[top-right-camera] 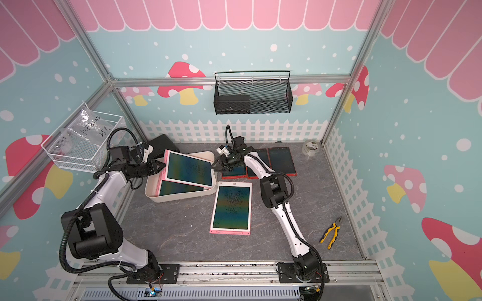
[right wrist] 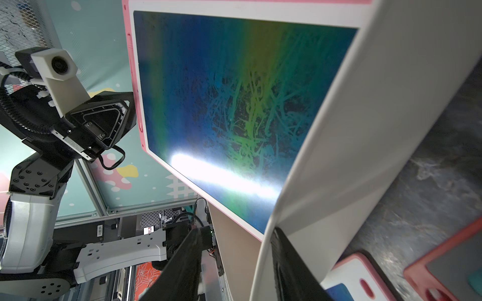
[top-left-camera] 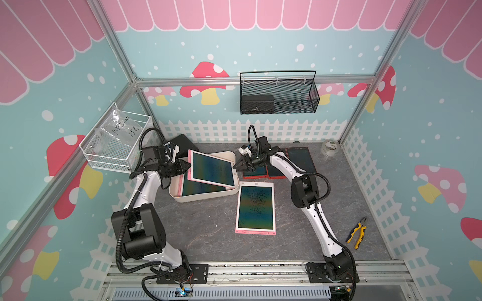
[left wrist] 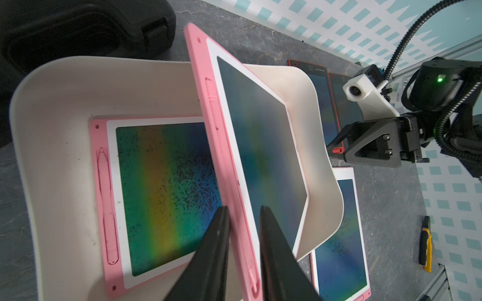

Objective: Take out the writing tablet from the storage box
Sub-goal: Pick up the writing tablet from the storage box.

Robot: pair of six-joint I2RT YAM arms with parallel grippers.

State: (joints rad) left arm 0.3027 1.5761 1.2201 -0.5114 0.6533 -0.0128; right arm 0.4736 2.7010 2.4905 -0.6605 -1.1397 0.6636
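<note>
Nearest the lens in the left wrist view, your left pincer has its two black fingers clamped on the pink edge of the writing tablet. It holds the tablet tilted above the storage box, with the far end reaching the opposite rim. A second pink tablet lies flat on the box floor with a stylus clipped in its side; both top views show that tablet too.

Your right pincer stands part open astride the box wall, its inner finger clear of the wall. The right wrist view alone shows scribbles and glare on the raised screen.

The table is grey and marbled, and a third pink tablet lies just beside the box. The walls are teal with mushrooms and a picket fence.

A bag in the white wire basket bears handwriting, roughly "PCF8-02"; the rest is unreadable.
</note>
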